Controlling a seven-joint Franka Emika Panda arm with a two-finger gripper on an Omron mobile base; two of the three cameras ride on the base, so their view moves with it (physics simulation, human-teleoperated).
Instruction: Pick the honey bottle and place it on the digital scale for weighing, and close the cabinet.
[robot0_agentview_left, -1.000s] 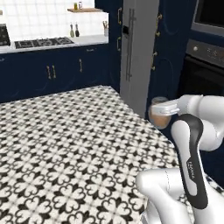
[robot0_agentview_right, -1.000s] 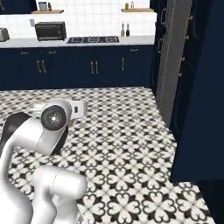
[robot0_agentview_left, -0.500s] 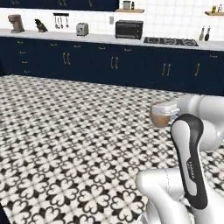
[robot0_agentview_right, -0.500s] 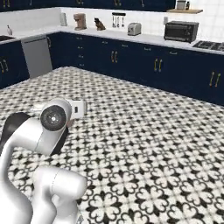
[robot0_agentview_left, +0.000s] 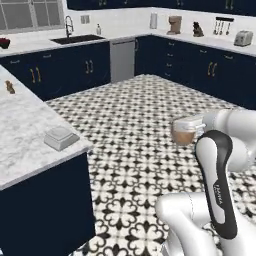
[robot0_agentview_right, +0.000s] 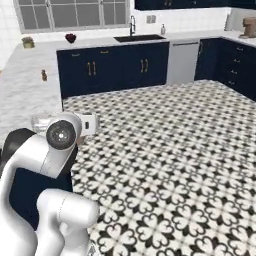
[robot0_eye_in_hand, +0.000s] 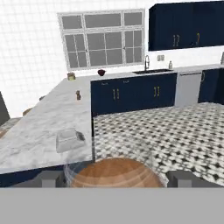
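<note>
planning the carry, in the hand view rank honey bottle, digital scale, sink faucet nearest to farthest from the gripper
1. honey bottle, between the gripper's fingers.
2. digital scale, on the marble counter, ahead to the left.
3. sink faucet, far back, under the window.

The gripper (robot0_eye_in_hand: 114, 179), jaws closed around the honey bottle (robot0_eye_in_hand: 116, 173), hangs over bare patterned floor (robot0_agentview_left: 150, 110). Ahead and to its left the marble counter (robot0_eye_in_hand: 39, 127) carries the digital scale (robot0_eye_in_hand: 69, 140), with free surface all around it. A small brown figurine (robot0_eye_in_hand: 78, 94) stands well beyond.
</note>
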